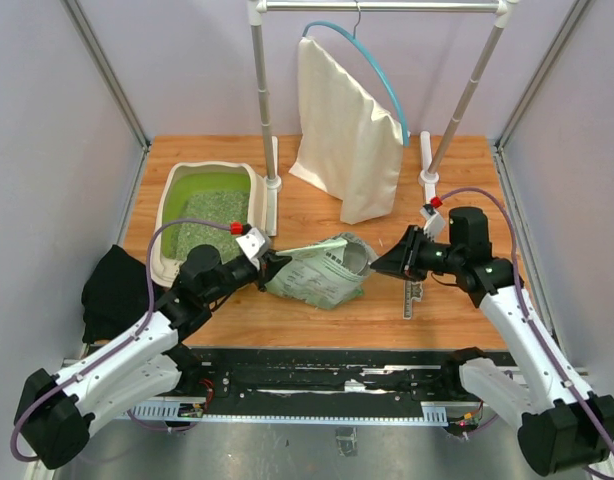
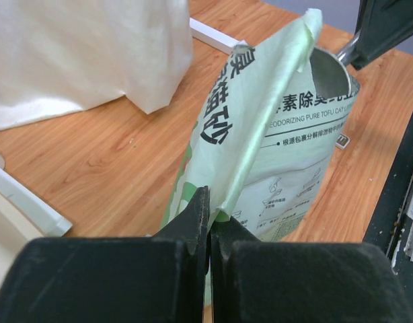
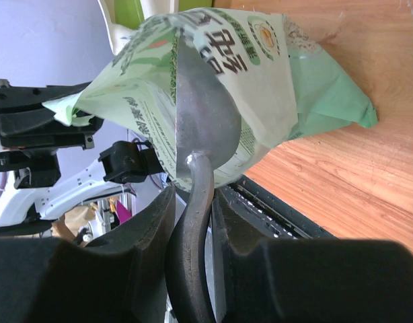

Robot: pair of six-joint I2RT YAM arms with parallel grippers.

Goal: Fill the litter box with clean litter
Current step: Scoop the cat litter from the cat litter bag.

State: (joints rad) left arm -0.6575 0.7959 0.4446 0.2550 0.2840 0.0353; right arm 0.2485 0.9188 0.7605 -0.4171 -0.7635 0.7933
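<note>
The beige litter box (image 1: 169,208) with a lime-green interior stands at the back left and holds a bed of pale green-grey litter (image 1: 212,222). A green printed litter bag (image 1: 322,272) lies at the table's middle. My left gripper (image 1: 272,268) is shut on the bag's top edge (image 2: 260,114) and holds the mouth up. My right gripper (image 1: 392,262) is shut on the handle of a grey metal scoop (image 3: 200,118); the scoop's bowl sits in the bag's mouth (image 1: 357,258). Litter inside the bag is hidden.
A cream cloth bag (image 1: 345,135) hangs from a white rack (image 1: 262,95) at the back middle. A black cloth (image 1: 115,290) lies off the table's left edge. A small ruler-like strip (image 1: 411,298) lies near the right arm.
</note>
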